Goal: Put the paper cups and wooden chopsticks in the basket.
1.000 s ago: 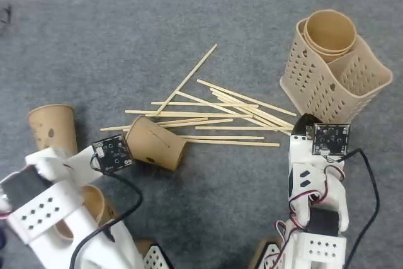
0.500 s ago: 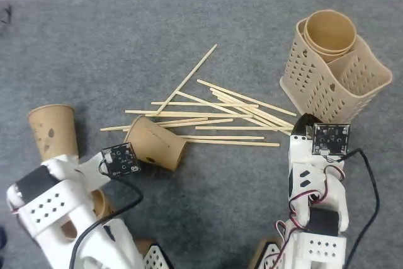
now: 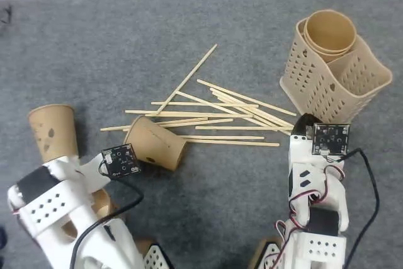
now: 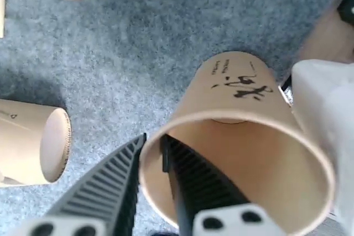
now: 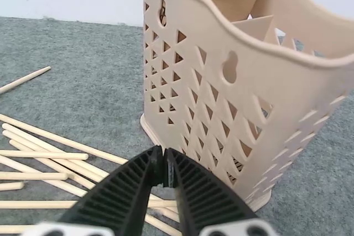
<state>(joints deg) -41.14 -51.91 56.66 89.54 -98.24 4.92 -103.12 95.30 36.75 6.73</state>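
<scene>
While the left arm sits nearest, at the table's front left corner, the left gripper [image 4: 152,139] is clenched on the rim of a brown paper cup with black brush marks [image 4: 238,131]. One ribbed black finger is inside the mouth, the other outside, and the cup wall is pinched between them. In the high view that cup lies tucked under the white left arm [image 3: 50,209], with just a sliver of brown visible [image 3: 99,203], on the grey carpet-like table cover [image 3: 220,206]

On the other side the white right arm [image 3: 315,187] points away from the front edge. The right gripper [image 5: 164,164] is clamped shut on nothing, black fingertips touching. It is low over the near ends of the pale wooden chopsticks [image 5: 44,153] and just in front of the basket wall

A bit further out, a brown paper cup with dark spots [image 3: 51,129] lies on the carpet right by the left arm. A plain brown paper cup on its side [image 3: 154,143] is mid-table at the near edge of the chopstick pile [image 3: 214,114], touching a few sticks. The sticks lie loose and crossed, mostly flat across the middle, and one long stick angles off toward the far side. Their right ends come close to the basket's foot

Farthest, at the right, the beige perforated plastic basket [image 3: 327,86] stands on the carpet, divided into compartments. Two nested brown paper cups [image 3: 329,29] stand upright in its far compartment, mouths up, rims above the basket wall [image 5: 221,98]
</scene>
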